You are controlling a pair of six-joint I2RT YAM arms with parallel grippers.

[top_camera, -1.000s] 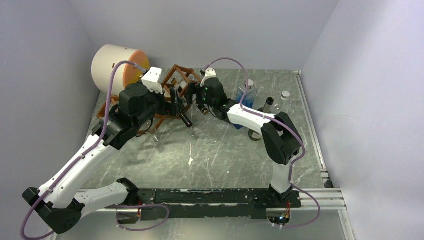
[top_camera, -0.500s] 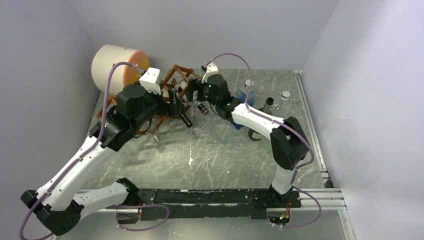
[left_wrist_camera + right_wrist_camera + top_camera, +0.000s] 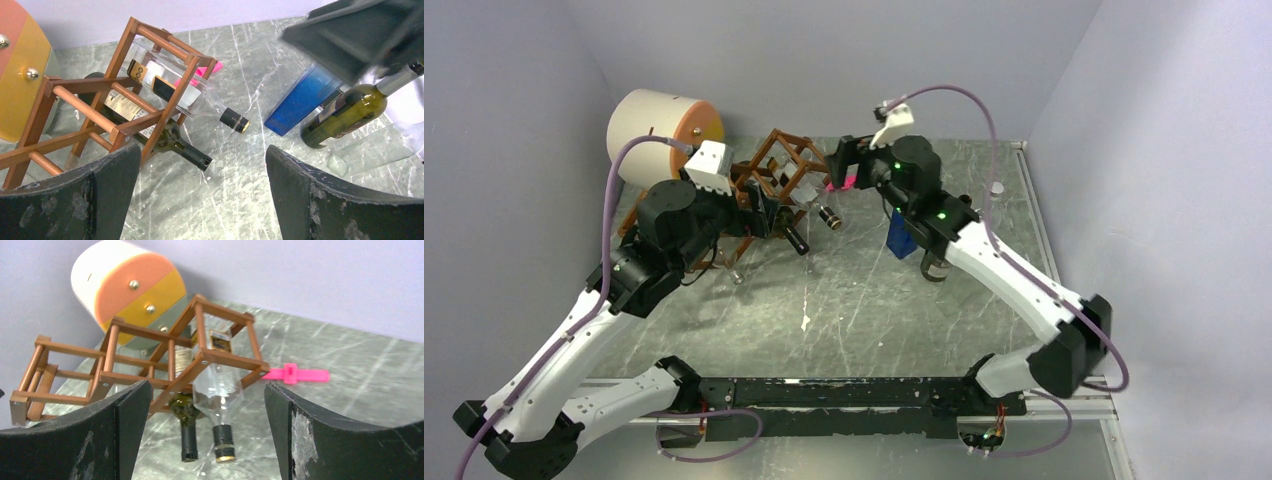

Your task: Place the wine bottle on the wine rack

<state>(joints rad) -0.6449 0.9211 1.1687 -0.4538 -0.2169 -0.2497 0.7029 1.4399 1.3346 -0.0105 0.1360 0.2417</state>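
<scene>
The reddish-brown wine rack (image 3: pixel 769 180) stands at the back left, and shows in the left wrist view (image 3: pixel 120 95) and the right wrist view (image 3: pixel 150 360). A clear bottle (image 3: pixel 824 213) (image 3: pixel 200 102) (image 3: pixel 218 390) lies in one cell, neck sticking out toward the right. A dark green bottle (image 3: pixel 794 238) (image 3: pixel 172 142) (image 3: pixel 186 415) lies in the cell below it. My left gripper (image 3: pixel 774 215) (image 3: pixel 200 190) is open and empty just in front of the rack. My right gripper (image 3: pixel 839 165) (image 3: pixel 206 405) is open and empty, a little to the right of the bottle necks.
A cream-and-orange drum (image 3: pixel 659 125) sits behind the rack. A pink piece (image 3: pixel 844 182) (image 3: pixel 297 375) lies by the rack's right end. A blue box (image 3: pixel 900 235) (image 3: pixel 300 100) and another green wine bottle (image 3: pixel 936 268) (image 3: pixel 345 112) are at the right, under my right arm.
My right gripper has drawn back to the right and up. The clear bottle stays in the rack. My left arm has shifted slightly left.
</scene>
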